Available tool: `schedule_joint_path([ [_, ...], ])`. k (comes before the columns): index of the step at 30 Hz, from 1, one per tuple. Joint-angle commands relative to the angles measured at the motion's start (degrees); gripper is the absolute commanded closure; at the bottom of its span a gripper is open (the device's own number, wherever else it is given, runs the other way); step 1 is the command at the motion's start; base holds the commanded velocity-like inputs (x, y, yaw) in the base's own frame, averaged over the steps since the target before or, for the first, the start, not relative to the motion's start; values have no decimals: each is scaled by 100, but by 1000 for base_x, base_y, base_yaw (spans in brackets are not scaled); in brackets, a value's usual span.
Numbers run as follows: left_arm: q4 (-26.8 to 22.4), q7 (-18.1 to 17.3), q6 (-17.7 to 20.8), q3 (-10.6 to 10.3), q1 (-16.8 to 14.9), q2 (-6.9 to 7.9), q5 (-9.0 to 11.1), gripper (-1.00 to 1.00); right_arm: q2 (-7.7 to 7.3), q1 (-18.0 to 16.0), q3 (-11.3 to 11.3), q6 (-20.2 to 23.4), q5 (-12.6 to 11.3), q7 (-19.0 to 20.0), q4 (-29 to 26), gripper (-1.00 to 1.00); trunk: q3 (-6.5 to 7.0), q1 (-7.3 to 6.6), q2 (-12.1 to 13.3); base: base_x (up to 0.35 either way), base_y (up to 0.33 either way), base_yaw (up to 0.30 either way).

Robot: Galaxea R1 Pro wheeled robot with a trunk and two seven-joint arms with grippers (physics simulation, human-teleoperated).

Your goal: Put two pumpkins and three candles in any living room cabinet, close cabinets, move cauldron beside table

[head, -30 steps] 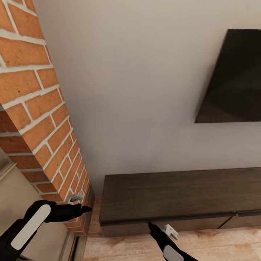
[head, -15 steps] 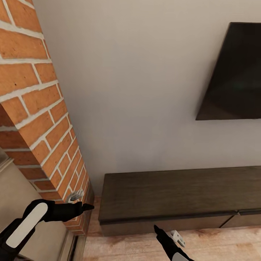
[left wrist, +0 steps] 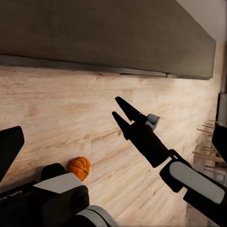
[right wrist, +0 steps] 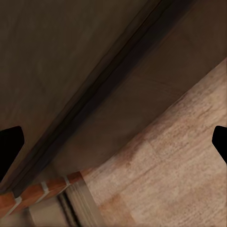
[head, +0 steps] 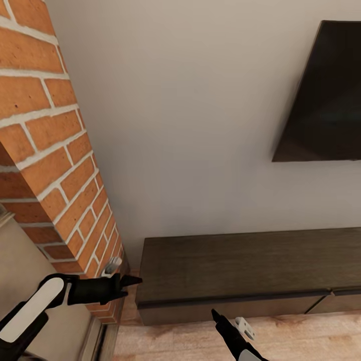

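Note:
The cabinet (head: 240,265) is a long low dark-brown unit against the wall, and the drawer fronts in view are shut. It also appears in the left wrist view (left wrist: 94,33) and the right wrist view (right wrist: 71,56). One small orange pumpkin (left wrist: 79,168) lies on the wood floor beside the robot's base. My left gripper (head: 134,281) is open and empty, level with the cabinet's left end. My right gripper (head: 214,314) (left wrist: 117,108) hangs open and empty over the floor, just in front of the cabinet. The candles, the cauldron and the table are out of view.
A brick column (head: 45,150) stands close on the left, on my left arm's side. A dark TV (head: 326,100) hangs on the wall above the cabinet. Pale wood floor (head: 301,336) runs along the cabinet's front. Thin pale sticks (left wrist: 205,151) stand near the cabinet's far end.
The view has tilted slightly. My left gripper has moved right, toward the cabinet's left end. My right gripper has shifted slightly right and down.

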Motion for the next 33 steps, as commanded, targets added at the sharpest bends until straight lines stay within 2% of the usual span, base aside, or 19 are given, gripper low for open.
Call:
schedule_joint_path([
  [1,-58,57,6,-68,1,74,206,-100,2,-5,44,-21,-61,32,9,-100,-24,22,-44,0,0,0],
  [2,-109,54,6,-138,5,155,399,-100,2,-5,44,-23,-61,34,9,-100,-42,44,-85,0,0,0],
  [6,-437,54,6,-468,10,442,1415,-100,2,-5,44,-28,-61,39,10,-100,-113,132,-245,0,0,0],
  [10,-556,47,6,-749,11,518,1753,-100,2,-5,44,-33,-58,39,10,-100,-185,220,-405,0,0,0],
  [16,-692,36,6,-936,11,515,1859,-100,2,-5,44,-34,-61,44,10,-100,-293,352,-646,0,0,0],
  [18,-703,-73,6,-968,11,518,1866,-100,2,-5,44,-35,-61,47,10,-100,-329,396,-726,0,0,0],
  [24,-691,-488,-1,-992,11,555,1823,-100,2,-5,44,-40,-61,49,10,-100,-437,528,-967,0,0,0],
  [33,-677,-549,-3,-999,11,564,1800,-100,6,-5,44,-42,-61,48,10,-100,-598,725,-1328,0,0,0],
])
